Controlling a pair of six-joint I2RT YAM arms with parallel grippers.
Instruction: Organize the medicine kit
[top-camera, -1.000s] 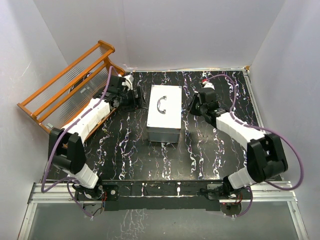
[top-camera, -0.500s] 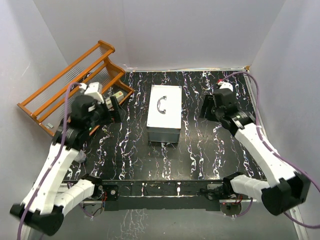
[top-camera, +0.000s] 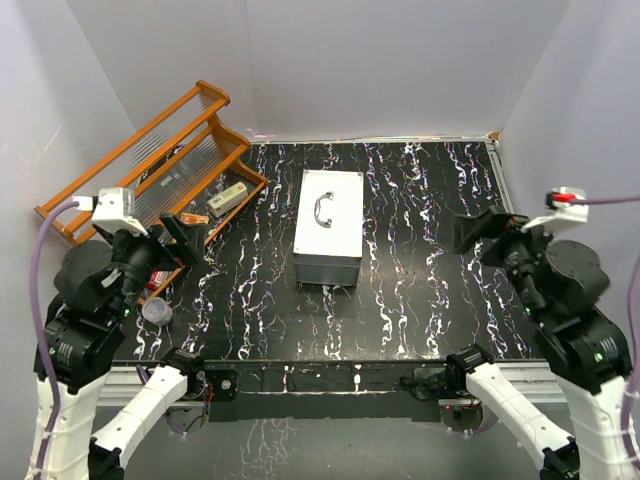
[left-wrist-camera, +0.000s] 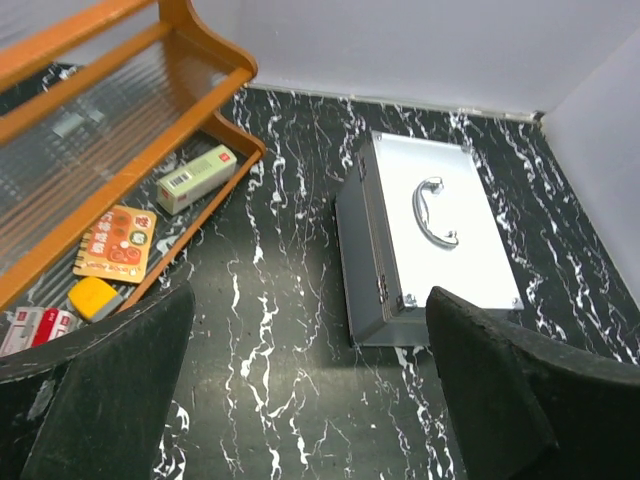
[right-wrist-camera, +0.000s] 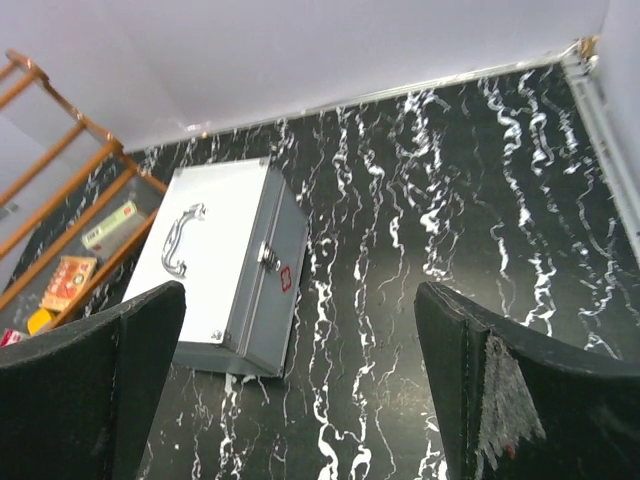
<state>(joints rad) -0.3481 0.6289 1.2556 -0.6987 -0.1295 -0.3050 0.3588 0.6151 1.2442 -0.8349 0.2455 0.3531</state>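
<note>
medicine kit (top-camera: 328, 226): grey metal box with the lid closed, standing on the table a little beyond its middle, its long sides running from near to far.
Handle (top-camera: 322, 207): curved metal, lying flat on the middle of the lid.
Latch (right-wrist-camera: 268, 252): on the long side of the kit that faces the right arm, with a small red mark just below it.
Table (top-camera: 420, 280): black with white veins; the area around the kit is bare.
Left gripper (top-camera: 187, 238): fingers spread wide with nothing between them; it is in the air on the left of the kit, well apart from it, over the near corner of the rack.
Right gripper (top-camera: 480, 232): fingers also spread wide and holding nothing; it is in the air on the right of the kit, well apart from it.
Wooden rack (top-camera: 140, 160): orange frame with ribbed clear shelves, at the far left, leaning toward the wall.
Lowest shelf of the rack: a green and white box (left-wrist-camera: 196, 178), an orange printed card (left-wrist-camera: 115, 243), a small yellow piece (left-wrist-camera: 93, 297) and a red and white pack (left-wrist-camera: 30, 325), lying in a row.
</note>
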